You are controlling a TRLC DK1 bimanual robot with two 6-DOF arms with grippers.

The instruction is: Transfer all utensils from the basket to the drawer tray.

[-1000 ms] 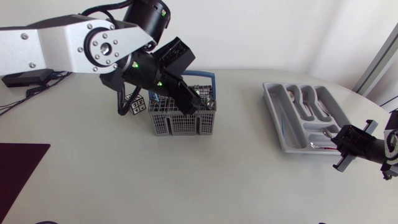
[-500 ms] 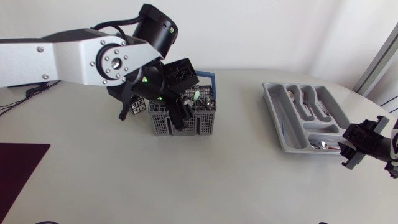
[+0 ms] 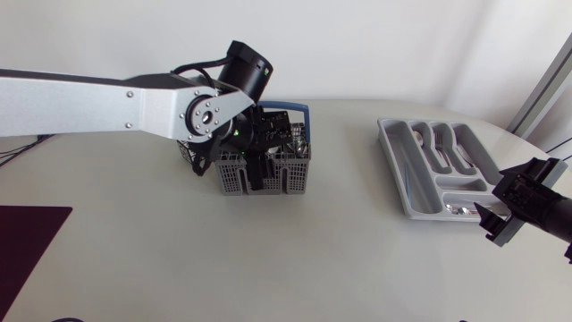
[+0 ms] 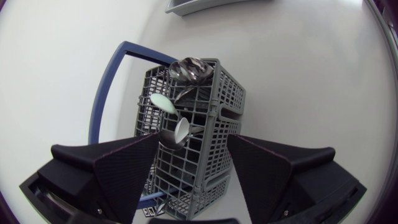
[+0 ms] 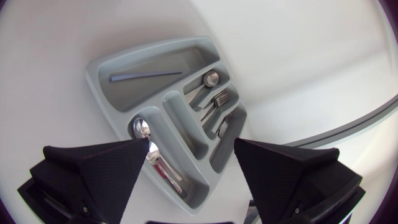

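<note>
A grey wire basket [image 3: 286,177] with a blue handle [image 3: 299,109] stands at mid-table. In the left wrist view it holds metal spoons [image 4: 189,67], a mint-green spoon [image 4: 161,101] and a white spoon [image 4: 181,130]. My left gripper [image 3: 257,168] hangs open just above the basket [image 4: 217,99], its fingers to either side of it, gripping nothing. The grey drawer tray [image 3: 407,170] lies at the right with cutlery in its compartments. Beside its near corner my right gripper [image 3: 494,215] stands open and empty. Under it, spoons [image 5: 144,129] lie in the tray [image 5: 102,81], with a fork [image 5: 216,101] farther off.
A thin blue-grey stick [image 5: 146,76] lies in the tray's long compartment. A dark mat [image 3: 27,237] covers the table's front left corner. The table's curved edge runs close behind the tray on the right. Bare tabletop stretches between basket and tray.
My left arm has swung in over the basket and turned its gripper down onto it. My right gripper has opened, left a spoon in the tray and drawn back slightly.
</note>
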